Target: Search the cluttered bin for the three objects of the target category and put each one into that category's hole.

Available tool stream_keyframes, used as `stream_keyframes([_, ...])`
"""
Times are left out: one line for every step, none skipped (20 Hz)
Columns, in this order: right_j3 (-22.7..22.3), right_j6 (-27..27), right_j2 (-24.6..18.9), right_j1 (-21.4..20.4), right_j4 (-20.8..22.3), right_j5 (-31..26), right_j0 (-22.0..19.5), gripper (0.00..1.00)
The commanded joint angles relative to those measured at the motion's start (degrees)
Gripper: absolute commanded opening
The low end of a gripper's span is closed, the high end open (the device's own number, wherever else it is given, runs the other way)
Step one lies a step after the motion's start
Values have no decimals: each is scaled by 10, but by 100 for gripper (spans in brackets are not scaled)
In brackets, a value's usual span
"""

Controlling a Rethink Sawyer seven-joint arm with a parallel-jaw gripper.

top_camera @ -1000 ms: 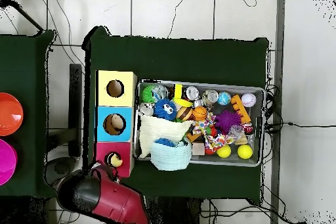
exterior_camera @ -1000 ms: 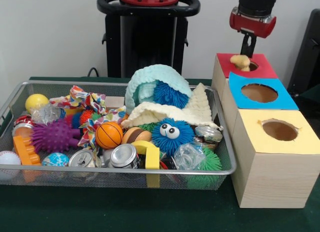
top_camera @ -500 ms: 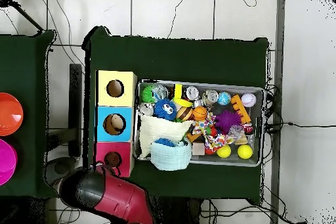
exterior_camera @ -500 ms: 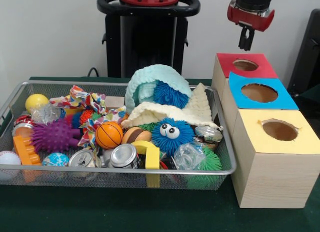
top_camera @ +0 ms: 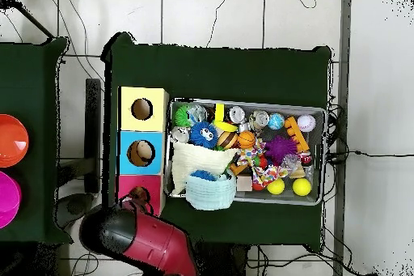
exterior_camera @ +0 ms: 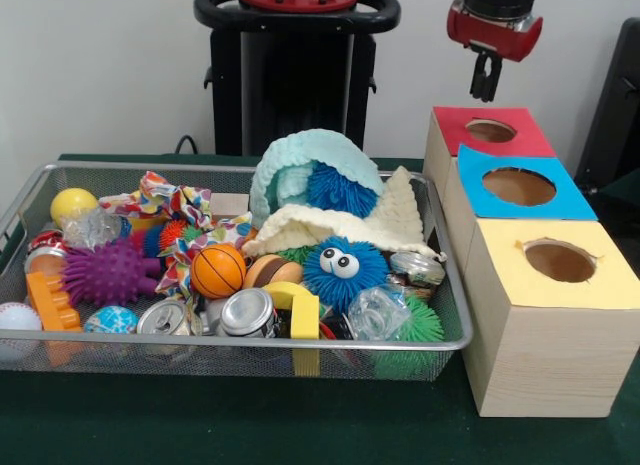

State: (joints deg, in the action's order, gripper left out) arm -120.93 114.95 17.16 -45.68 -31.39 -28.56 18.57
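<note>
Red and black gripper [exterior_camera: 485,83] hangs in the air above the red-topped wooden box with a round hole [exterior_camera: 490,132], a bit toward its left side in the front view; the two dark fingers point down, close together, nothing between them (a narrow gap at most). In the overhead view only the red arm body [top_camera: 141,240] shows, at the bottom beside the red box.

Three wooden boxes stand in a row, touching: red-topped farthest, blue-topped box with a round hole [exterior_camera: 518,186] in the middle, yellow-topped box with a round hole [exterior_camera: 560,261] nearest the camera. Nothing shows in any hole.

Silver wire mesh bin [exterior_camera: 60,340] sits just beside the boxes on the dark green table cover [exterior_camera: 200,425], packed full. Contents:
- pale teal knitted cloth [exterior_camera: 300,160] arched over a blue spiky ball [exterior_camera: 338,190]
- cream knitted cloth [exterior_camera: 390,220] draped next to it
- blue fuzzy ball with googly eyes [exterior_camera: 338,268], front centre
- small orange basketball [exterior_camera: 217,271]
- purple spiky ball [exterior_camera: 108,273]
- yellow smooth ball [exterior_camera: 74,204], far left corner
- two silver cans [exterior_camera: 247,313] lying against the front wall
- multicoloured ribbon bow [exterior_camera: 165,200]
- orange plastic block [exterior_camera: 50,300], left end
- white baseball [exterior_camera: 17,320], front left corner

Which category is the target cannot be told.
</note>
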Motion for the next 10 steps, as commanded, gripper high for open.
stream_keyframes([6, -20, -48, -1, 48, 19, -84, 0])
stream_keyframes([3, -31, -54, -2, 58, 28, -95, 0])
stream_keyframes([0, -39, -59, -4, 70, 37, -105, 0])
stream_keyframes([-7, -47, -66, -8, 80, 46, -115, 0])
stream_keyframes([-14, -56, -75, -14, 90, 53, -127, 0])
stream_keyframes([-24, -66, -87, -22, 100, 60, -140, 0])
stream_keyframes([-34, -76, -98, -31, 110, 66, -153, 0])
stream_keyframes([-43, -82, -107, -38, 121, 69, -165, 0])
stream_keyframes([-60, -101, -125, -52, 130, 73, -185, 0])
stream_keyframes([-70, -103, -136, -59, 142, 78, -197, 0])
